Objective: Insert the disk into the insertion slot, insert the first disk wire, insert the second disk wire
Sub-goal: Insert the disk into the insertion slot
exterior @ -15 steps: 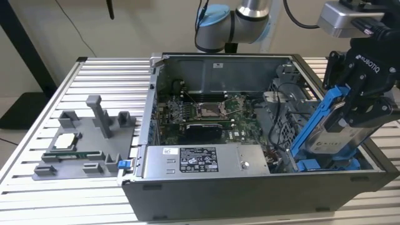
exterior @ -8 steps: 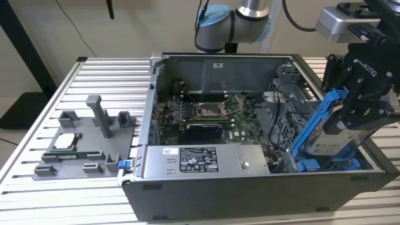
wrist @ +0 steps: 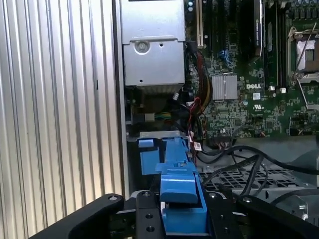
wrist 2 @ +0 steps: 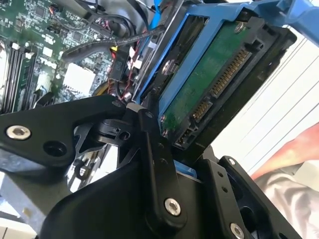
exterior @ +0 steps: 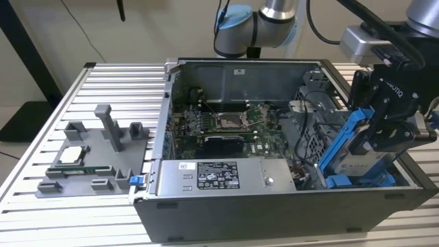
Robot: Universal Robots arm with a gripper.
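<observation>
At the exterior view's right end of the open computer case (exterior: 274, 216), the end effector (exterior: 376, 139) is clamped on the disk (exterior: 358, 160). It grips the disk by its blue carrier frame, so the drive hangs on edge and tilted, labelled face toward the camera. That slant looks deliberate: the narrow lower end points down toward the insertion slot (exterior: 312, 135), the blue-railed bay just beside the case's wall, as a carrier entering a bay of matching width would need. Whether the lower end already touches the blue parts at the mouth of the bay I cannot tell. Most of the drive stands above the case rim, so I judge the first step under way and the disk not yet seated. In the second wrist view the green board side of the disk (wrist 2: 199, 104) faces the camera with its connector strip (wrist 2: 227, 74) bare, so no wire is plugged in. In the first wrist view the carrier (wrist: 179, 184) lines up with the bay below, and loose black cables (wrist: 239, 164) lie close alongside, where they could foul the drive. The power supply box (exterior: 219, 177) and motherboard (exterior: 226, 128) sit apart from the work, and the grey fixture (exterior: 89, 154) rests well away on the ribbed tabletop (exterior: 116, 82).
</observation>
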